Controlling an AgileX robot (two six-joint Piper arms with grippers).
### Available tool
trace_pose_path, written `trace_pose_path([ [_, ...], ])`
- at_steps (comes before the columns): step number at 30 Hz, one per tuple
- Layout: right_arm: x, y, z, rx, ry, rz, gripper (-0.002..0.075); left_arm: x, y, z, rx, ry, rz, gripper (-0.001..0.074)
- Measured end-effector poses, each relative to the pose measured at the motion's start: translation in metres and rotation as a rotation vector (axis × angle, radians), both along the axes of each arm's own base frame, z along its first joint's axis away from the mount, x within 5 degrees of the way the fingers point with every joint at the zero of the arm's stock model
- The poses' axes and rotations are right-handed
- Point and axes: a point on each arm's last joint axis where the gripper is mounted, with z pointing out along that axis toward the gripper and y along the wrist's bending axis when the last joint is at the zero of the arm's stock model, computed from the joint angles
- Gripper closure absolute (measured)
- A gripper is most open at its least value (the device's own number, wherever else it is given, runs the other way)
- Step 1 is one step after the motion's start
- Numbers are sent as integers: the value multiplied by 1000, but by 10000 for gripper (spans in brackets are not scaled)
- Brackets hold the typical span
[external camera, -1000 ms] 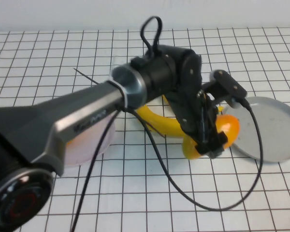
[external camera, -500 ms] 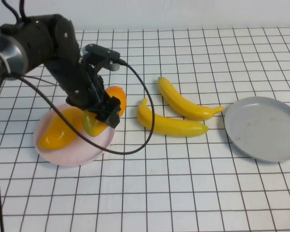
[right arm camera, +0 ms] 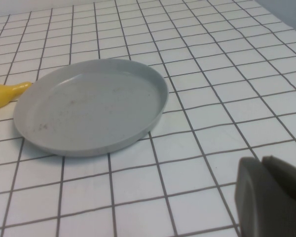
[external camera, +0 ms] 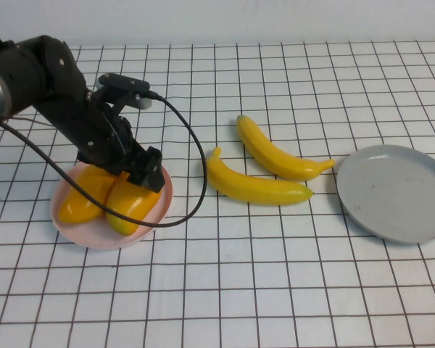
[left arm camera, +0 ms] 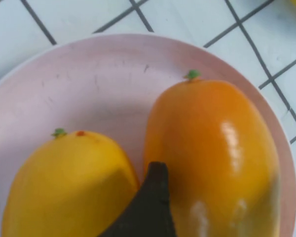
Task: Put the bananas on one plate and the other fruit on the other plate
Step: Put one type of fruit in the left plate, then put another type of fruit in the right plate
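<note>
Both mango-like fruits (external camera: 105, 199) lie side by side on my pale pink plate (external camera: 154, 215) at the left of the desk (external camera: 275, 290), long axes slanting from near-left to far-right, stem ends toward the far side. My left jaws (external camera: 134, 170) hover spread just above them; half a second ago they pinched the redder one. The two bananas (external camera: 264, 174) lie mid-desk, long axes running left to right, unmoved. The grey plate (external camera: 395, 192) sits right. My right jaws (right arm camera: 271, 197) rest pressed together beside it.
</note>
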Motion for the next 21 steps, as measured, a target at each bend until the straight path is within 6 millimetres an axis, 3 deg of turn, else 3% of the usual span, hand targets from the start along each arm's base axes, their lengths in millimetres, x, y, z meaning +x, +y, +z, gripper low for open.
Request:
trace_pose_path([
  [4,0,0,0,0,0,0,742,-5,2,20,-10,-60,4,67],
  [10,0,0,0,0,0,0,742,-41,6,111,-116,-337,-84,101],
  [13,0,0,0,0,0,0,742,-67,12,147,-154,-448,-96,265],
  [15,0,0,0,0,0,0,742,-84,14,158,-196,-492,-89,449],
  [16,0,0,0,0,0,0,742,-94,16,160,-219,-505,-86,545],
  [18,0,0,0,0,0,0,742,-115,20,157,-253,-525,-73,647],
  [21,0,0,0,0,0,0,742,-147,30,145,-275,-588,-25,710],
])
